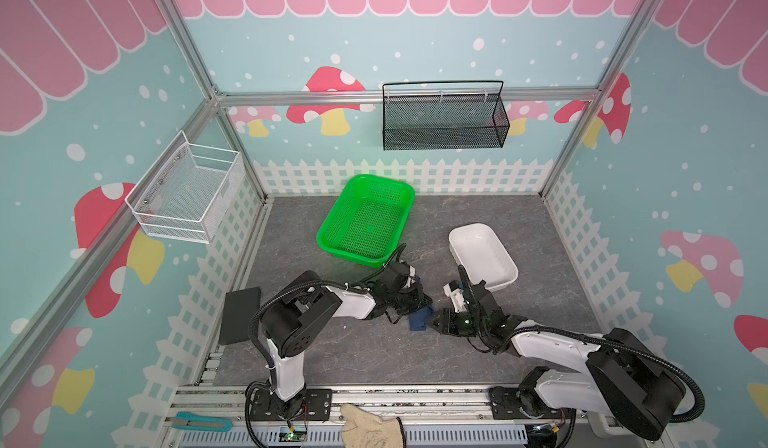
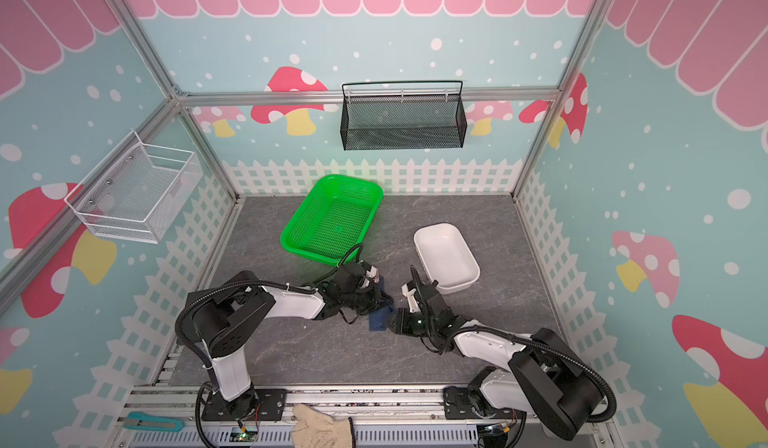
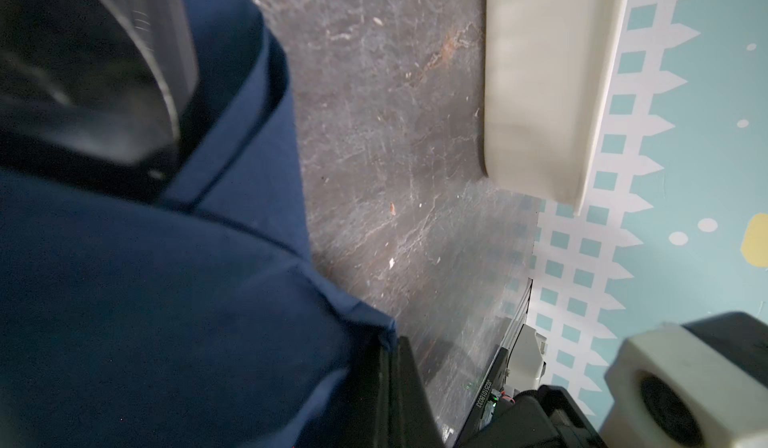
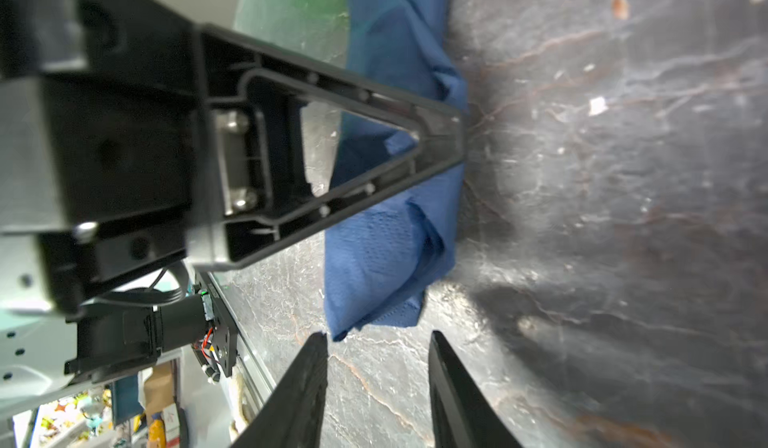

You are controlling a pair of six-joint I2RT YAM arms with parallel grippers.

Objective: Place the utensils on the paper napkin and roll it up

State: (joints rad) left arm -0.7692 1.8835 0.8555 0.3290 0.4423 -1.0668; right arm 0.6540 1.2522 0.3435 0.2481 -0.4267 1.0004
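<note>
The crumpled paper napkin (image 1: 419, 322) lies mid-table, just near of the green basket (image 1: 349, 257), with the left gripper (image 4: 455, 134) closed tight and pinching its far part, while the right gripper (image 4: 378, 336) stands just right of it, jaws partly apart and holding nothing.

Place: a robotics lab test cell, dressed up as a play set rather than a real home.
Frame: bare aluminium frame (image 1: 407, 94) bars box the space in.
Walls: printed wall panels (image 1: 436, 43) show cartoon mushrooms, a picket fence and pink roof scallops.
Robots: the left arm (image 1: 286, 342) and right arm (image 1: 557, 342) are bolted to a slotted mounting rail (image 1: 415, 398) at the front edge.
Floor: a grey stone-look tabletop (image 1: 374, 354).
Fittings: a white wire basket (image 1: 187, 192) and a black mesh basket (image 1: 442, 117) hang on the walls.
Loose ends: a bare circuit board (image 1: 293, 435) sits below the rail.
</note>
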